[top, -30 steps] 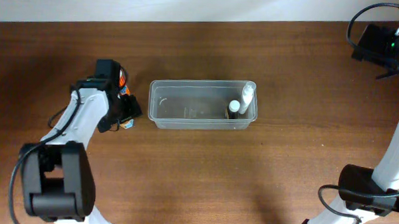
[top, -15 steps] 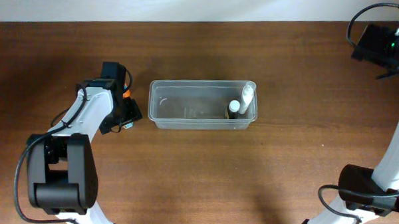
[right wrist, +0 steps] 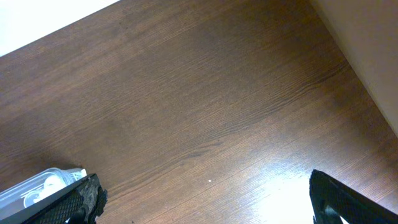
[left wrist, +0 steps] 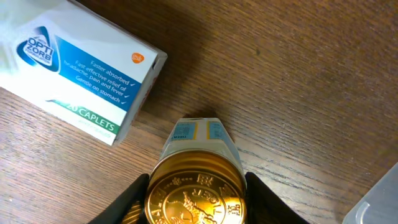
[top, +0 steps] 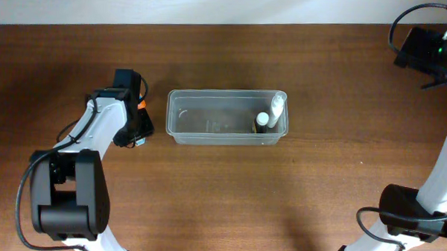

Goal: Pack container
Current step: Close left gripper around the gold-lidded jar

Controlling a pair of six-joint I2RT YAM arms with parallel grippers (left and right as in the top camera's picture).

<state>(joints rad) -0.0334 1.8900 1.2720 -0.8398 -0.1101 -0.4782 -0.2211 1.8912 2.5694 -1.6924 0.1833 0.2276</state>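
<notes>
The container (top: 209, 117) is a clear tub at mid-table; its corner (left wrist: 380, 206) shows at the lower right of the left wrist view. A white bottle (top: 275, 108) and a small white-capped bottle (top: 262, 120) stand at its right end. Just left of the tub, my left gripper (left wrist: 195, 200) is shut on a small jar with a gold embossed lid (left wrist: 196, 190), its black fingers (left wrist: 134, 200) pressing both sides of the lid. A white and blue caplet box (left wrist: 81, 74) lies flat beside the jar. Far off at the top right, my right gripper (right wrist: 205, 208) stands open over bare wood.
The left arm (top: 96, 132) hides the jar and box from overhead. One end of the tub (right wrist: 37, 185) shows at the lower left of the right wrist view. A pale wall edge (top: 213, 6) runs along the back of the table.
The left gripper has settled over the jar beside the tub and its jaws have come in against the lid. The right arm has not moved.
</notes>
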